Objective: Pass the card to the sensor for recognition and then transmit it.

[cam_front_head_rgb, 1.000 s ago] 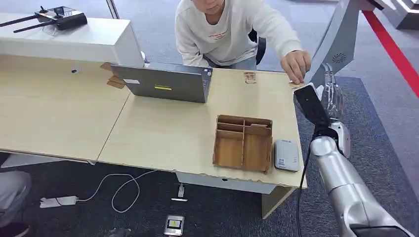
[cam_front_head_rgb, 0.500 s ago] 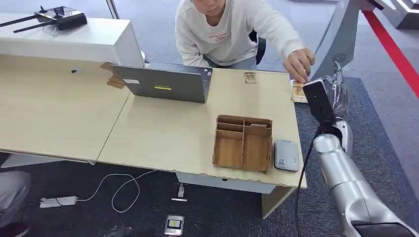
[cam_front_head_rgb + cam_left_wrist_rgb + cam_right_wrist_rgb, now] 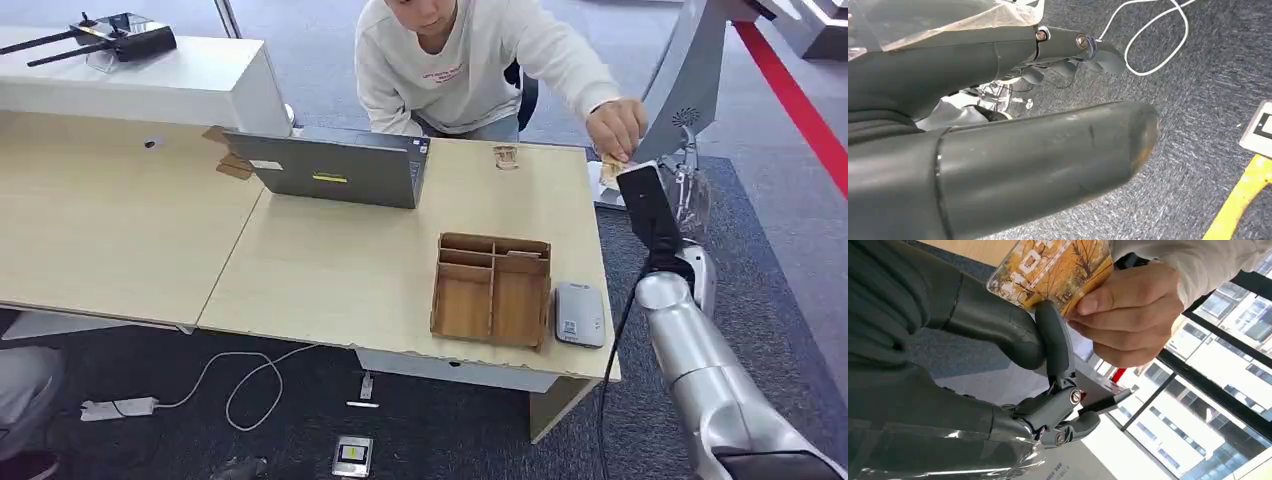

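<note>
The card (image 3: 1048,270), printed with yellow autumn trees, lies between the thick thumb and a dark finger of my right hand (image 3: 1013,340). A person's hand (image 3: 1123,315) grips its other end. In the head view my right hand (image 3: 685,190) is raised just past the table's far right corner, with the card (image 3: 612,168) and the person's hand (image 3: 615,128) right beside it. The flat grey-white sensor (image 3: 580,314) lies near the table's front right edge. My left hand (image 3: 1048,150) hangs over the carpet with nothing in it.
A wooden compartment box (image 3: 492,290) stands just left of the sensor. A grey laptop (image 3: 335,165) sits mid-table in front of the seated person. A small item (image 3: 506,157) lies at the far edge. A white cable (image 3: 1153,45) runs across the floor.
The person's hand carried the card from the table's far right edge to my right hand. My right arm shifted slightly right and up to meet it.
</note>
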You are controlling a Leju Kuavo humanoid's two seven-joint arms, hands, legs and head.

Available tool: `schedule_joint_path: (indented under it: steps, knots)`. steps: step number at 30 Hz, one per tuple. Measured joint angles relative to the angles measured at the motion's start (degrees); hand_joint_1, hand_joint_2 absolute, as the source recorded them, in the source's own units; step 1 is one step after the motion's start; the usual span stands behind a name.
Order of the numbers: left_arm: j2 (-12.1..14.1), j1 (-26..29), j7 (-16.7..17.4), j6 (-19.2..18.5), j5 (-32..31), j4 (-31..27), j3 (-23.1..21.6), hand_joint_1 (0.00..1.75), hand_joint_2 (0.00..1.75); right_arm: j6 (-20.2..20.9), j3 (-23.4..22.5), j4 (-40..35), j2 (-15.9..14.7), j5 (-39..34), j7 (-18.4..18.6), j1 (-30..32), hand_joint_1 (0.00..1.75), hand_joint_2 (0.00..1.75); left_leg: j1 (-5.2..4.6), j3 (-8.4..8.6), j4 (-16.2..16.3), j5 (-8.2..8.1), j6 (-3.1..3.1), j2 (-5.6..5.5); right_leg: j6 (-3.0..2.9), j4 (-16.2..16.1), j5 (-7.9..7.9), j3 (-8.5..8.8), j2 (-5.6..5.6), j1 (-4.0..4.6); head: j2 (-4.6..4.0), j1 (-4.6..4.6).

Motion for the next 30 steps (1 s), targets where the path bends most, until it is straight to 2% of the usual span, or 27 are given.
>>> schedule_joint_path:
  steps: [2,3,4,5,6,30]
  knots:
    - [0.0,0.0,0.0,0.0,-0.1,0.0,0.0,0.0,0.0,0.0,0.0,0.0,0.0,0.0,0.0,0.0,1.61,1.75,0.0,0.0,0.0,0.0,0.0,0.0,0.0,0.0,0.0,0.0,0.0,0.0,0.0,0.02]
    - [0.0,0.0,0.0,0.0,-0.1,0.0,0.0,0.0,0.0,0.0,0.0,0.0,0.0,0.1,0.1,0.0,1.45,1.75,0.0,0.0,0.0,0.0,0.0,0.0,0.0,0.0,0.0,0.0,0.0,0.0,0.0,0.02]
    - [0.0,0.0,0.0,0.0,-0.1,0.0,0.0,0.0,0.0,0.1,0.0,0.1,0.0,0.1,0.2,0.0,0.4,1.75,0.0,0.0,0.0,0.0,0.0,0.0,0.0,0.0,0.0,0.0,0.0,0.0,0.0,0.02]
    - [0.0,0.0,0.0,0.0,-0.1,0.0,0.0,0.0,0.0,0.1,0.0,0.2,0.0,0.1,0.2,0.0,0.05,1.75,0.0,0.0,0.0,0.0,0.0,0.0,0.0,0.0,0.0,0.0,0.0,0.0,0.0,0.0]
    - [0.0,0.0,0.0,0.0,-0.1,0.0,0.0,0.0,0.0,0.1,0.0,0.2,0.0,0.1,0.2,0.0,0.0,1.75,0.0,0.0,0.0,0.0,0.0,0.0,0.0,0.0,0.0,0.0,0.0,0.0,0.0,0.02]
    - [0.0,0.0,0.0,0.0,0.0,0.0,0.0,0.0,0.0,1.0,0.5,0.3,0.0,1.7,1.9,0.0,0.0,1.75,0.0,-0.01,0.0,0.0,0.0,0.0,0.0,0.0,0.0,0.0,0.0,0.0,0.0,0.02]
